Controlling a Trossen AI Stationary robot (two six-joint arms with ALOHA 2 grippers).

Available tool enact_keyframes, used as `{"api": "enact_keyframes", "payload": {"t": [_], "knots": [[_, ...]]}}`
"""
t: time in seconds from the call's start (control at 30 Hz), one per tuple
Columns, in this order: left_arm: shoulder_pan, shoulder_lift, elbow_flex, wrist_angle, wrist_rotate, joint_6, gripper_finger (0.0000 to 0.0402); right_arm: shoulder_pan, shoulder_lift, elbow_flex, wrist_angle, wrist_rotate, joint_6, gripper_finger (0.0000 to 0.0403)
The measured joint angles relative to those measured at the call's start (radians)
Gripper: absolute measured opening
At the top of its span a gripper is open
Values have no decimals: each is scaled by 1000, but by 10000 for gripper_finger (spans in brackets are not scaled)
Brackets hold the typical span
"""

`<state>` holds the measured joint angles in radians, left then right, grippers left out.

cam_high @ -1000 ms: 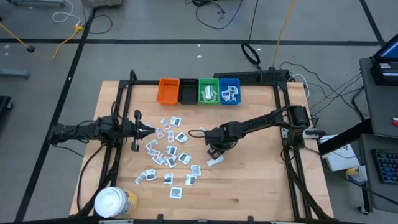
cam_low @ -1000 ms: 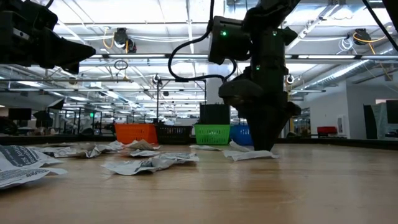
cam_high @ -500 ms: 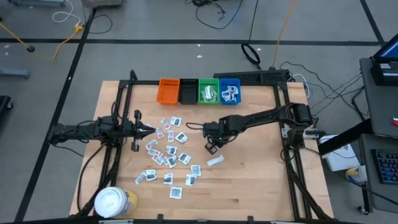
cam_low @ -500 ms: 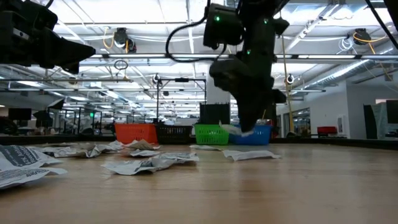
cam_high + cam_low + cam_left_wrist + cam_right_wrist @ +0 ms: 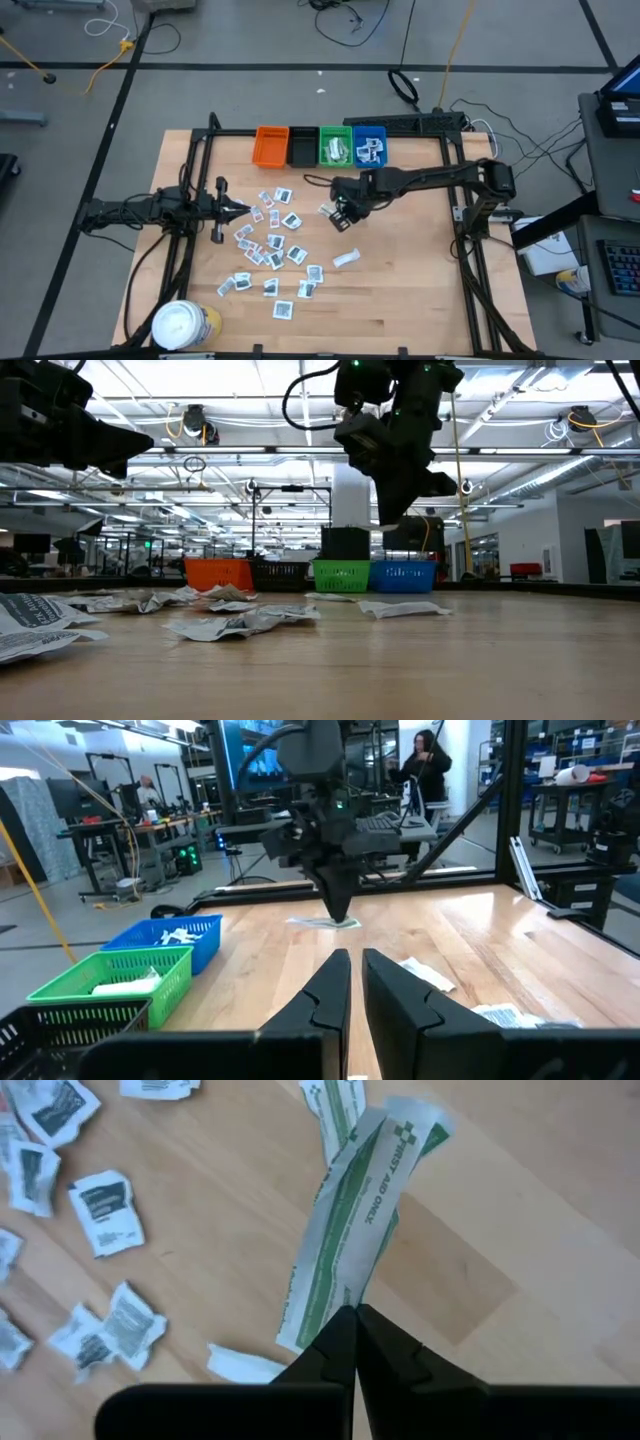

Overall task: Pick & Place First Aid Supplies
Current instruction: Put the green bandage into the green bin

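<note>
Right hand (image 5: 341,212) pinches a green-white strip wrapper (image 5: 362,1230), lifted above the tabletop (image 5: 420,290). Left hand (image 5: 236,209) nearly closed, empty, by the scattered sachets (image 5: 268,245).

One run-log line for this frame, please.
right gripper: shut on green-white strip wrapper, lifted above table | left gripper: idle, shut, left of packet scatter | green bin: holds strips
</note>
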<state>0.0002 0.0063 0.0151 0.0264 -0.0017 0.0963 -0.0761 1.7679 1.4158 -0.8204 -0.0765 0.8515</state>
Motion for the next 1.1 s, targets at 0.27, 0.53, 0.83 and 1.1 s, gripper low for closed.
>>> {"api": "enact_keyframes", "payload": {"t": [0.27, 0.53, 0.83, 1.1], "knots": [[0, 0, 0, 0, 0, 0, 37, -168, 1, 0, 5, -25, -65, 0], [0, 0, 0, 0, 0, 0, 37, -354, 1, 0, 5, -21, -112, 0], [0, 0, 0, 0, 0, 0, 37, -477, 1, 0, 92, -17, -133, 0], [0, 0, 0, 0, 0, 0, 37, -516, 91, 109, 127, -30, -174, 0]]}}
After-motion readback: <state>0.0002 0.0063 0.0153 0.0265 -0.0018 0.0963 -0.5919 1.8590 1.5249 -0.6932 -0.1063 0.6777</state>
